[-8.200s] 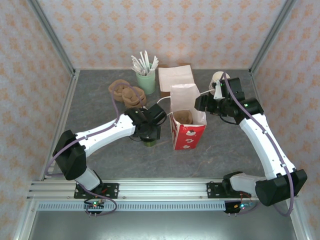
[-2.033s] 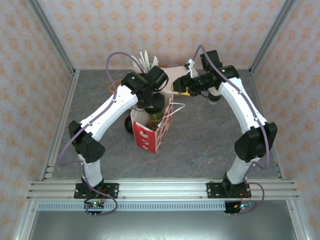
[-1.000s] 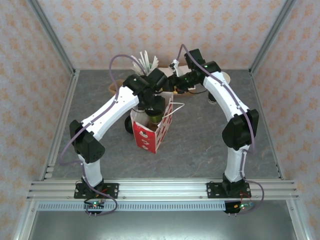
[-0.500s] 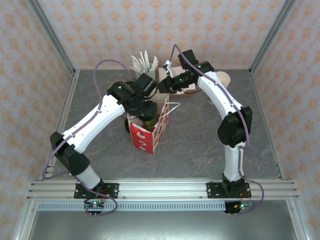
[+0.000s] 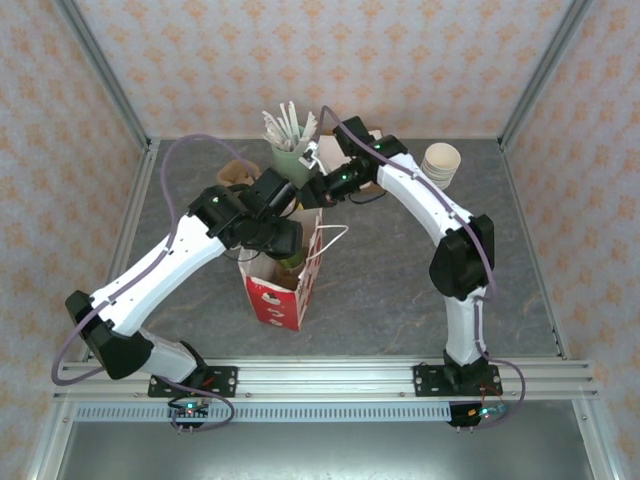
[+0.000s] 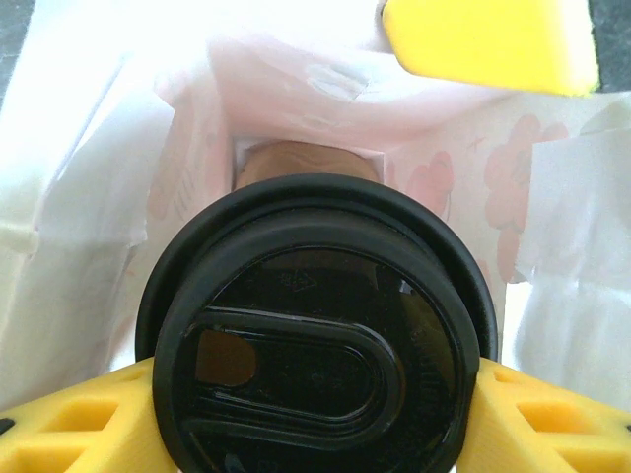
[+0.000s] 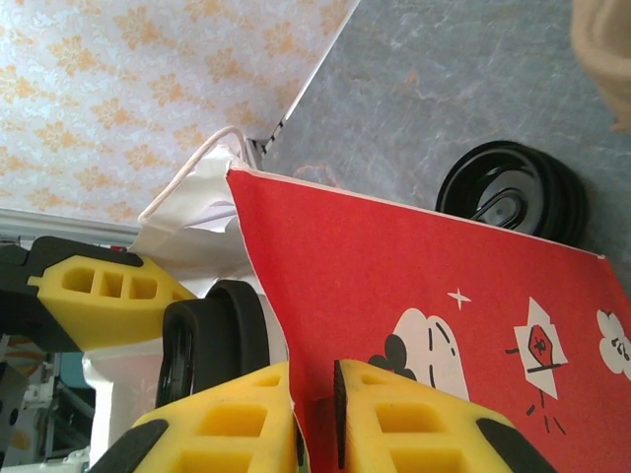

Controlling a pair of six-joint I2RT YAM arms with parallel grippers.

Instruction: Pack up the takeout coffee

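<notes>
The takeout coffee (image 5: pixel 293 260), an olive-green cup with a black lid (image 6: pixel 315 335), hangs in the open mouth of the red-and-white bag (image 5: pixel 278 295). My left gripper (image 5: pixel 283 240) is shut on the cup, and its yellow fingers (image 6: pixel 69 434) press both sides just under the lid. My right gripper (image 5: pixel 313 192) is at the bag's far rim. In the right wrist view its jaws (image 7: pixel 315 414) are shut on the red bag wall (image 7: pixel 414 286), one finger inside and one outside, with the lid (image 7: pixel 212 335) just beyond. A brown item (image 6: pixel 296 163) lies at the bag's bottom.
A green holder of stirrers (image 5: pixel 290 150) stands behind the bag, with brown sleeves (image 5: pixel 235 172) to its left. A stack of cream cups (image 5: pixel 441 162) sits at the back right. A low black lid (image 7: pixel 508 197) lies on the table beside the bag.
The bag and the cup held in it have shifted left and nearer. My right gripper followed to the bag's rim and closed on the wall.
</notes>
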